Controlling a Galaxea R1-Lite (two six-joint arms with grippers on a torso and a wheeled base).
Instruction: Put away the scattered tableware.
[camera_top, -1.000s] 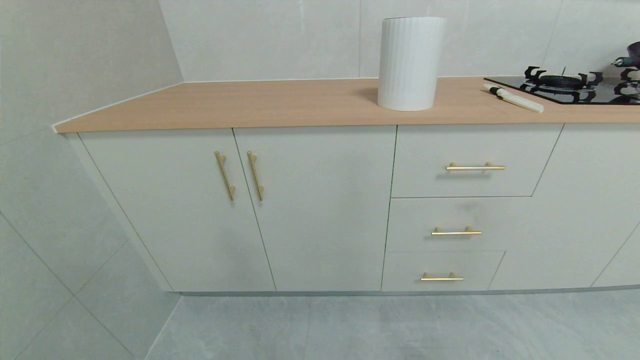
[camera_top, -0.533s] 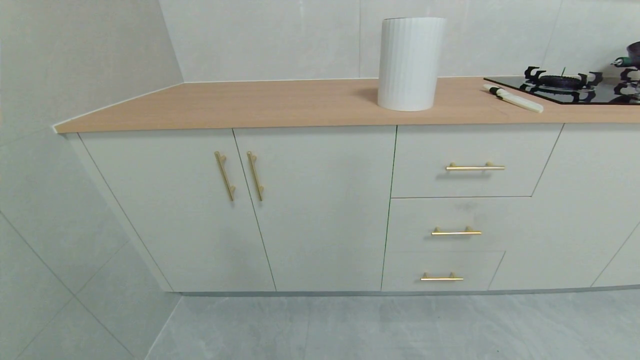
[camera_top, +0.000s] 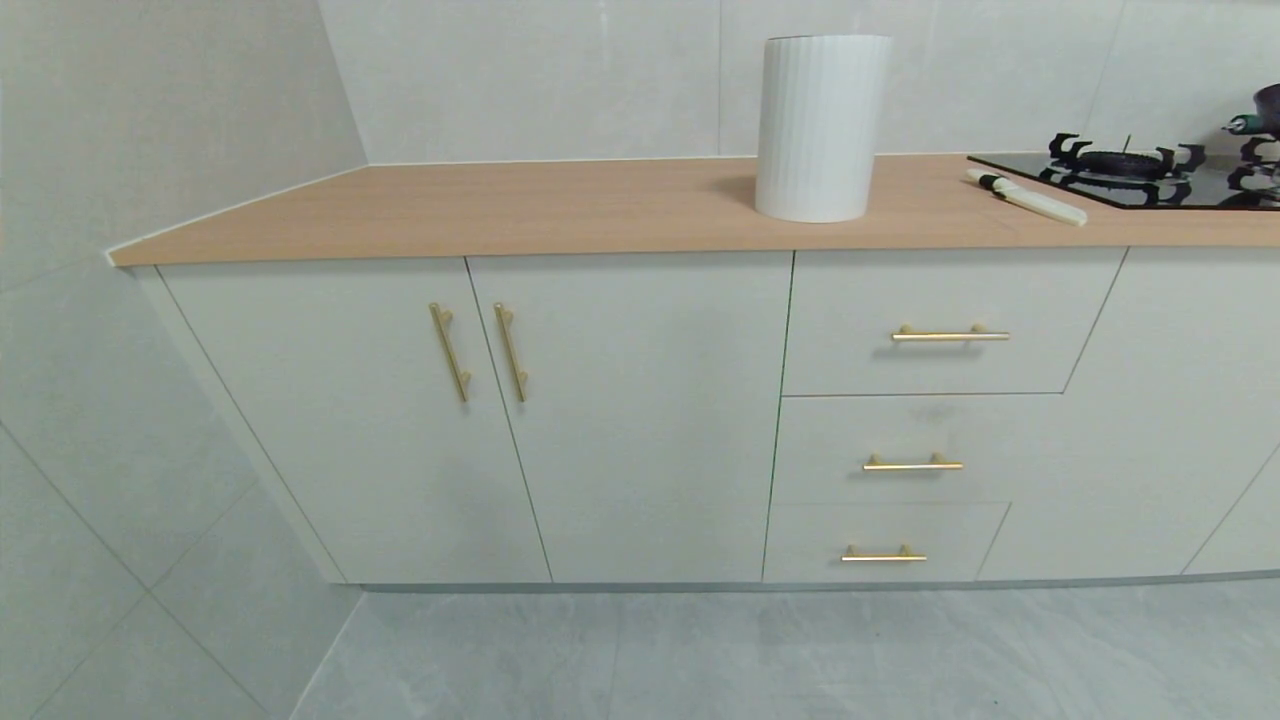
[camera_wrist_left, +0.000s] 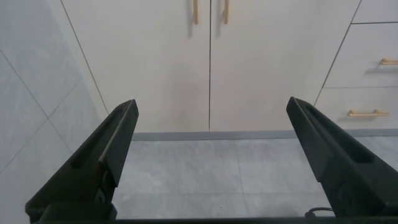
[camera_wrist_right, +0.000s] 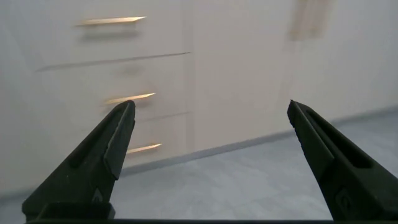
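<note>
Knife (camera_top: 1025, 196) lies flat on counter (camera_top: 500, 210), just beside stove (camera_top: 1150, 185), apart from white ribbed holder (camera_top: 820, 125).
Left gripper (camera_wrist_left: 211, 106): spread wide, empty, low before cabinet doors (camera_wrist_left: 210, 62).
Right gripper (camera_wrist_right: 211, 106): also spread, empty, facing drawers (camera_wrist_right: 118, 56).
Risks, as judgement:
- both arms sit below counter level; rising arm may strike counter edge or drawer handles
- thin flat knife may slip from pads
- tall holder may tip if bumped

Matt wood-grain counter (camera_top: 560, 210). Smooth, matt pale cabinet fronts (camera_top: 640, 420) with shiny brass-toned metal handles (camera_top: 950, 335). White ribbed canister (camera_top: 820, 125), matt. Glossy black glass hob (camera_top: 1150, 188). Cream knife (camera_top: 1030, 199), smooth, plastic-looking. Matt grey stone-look floor (camera_top: 800, 650). Matt black, plastic-looking left gripper (camera_wrist_left: 210, 107) and right gripper (camera_wrist_right: 210, 107).
</note>
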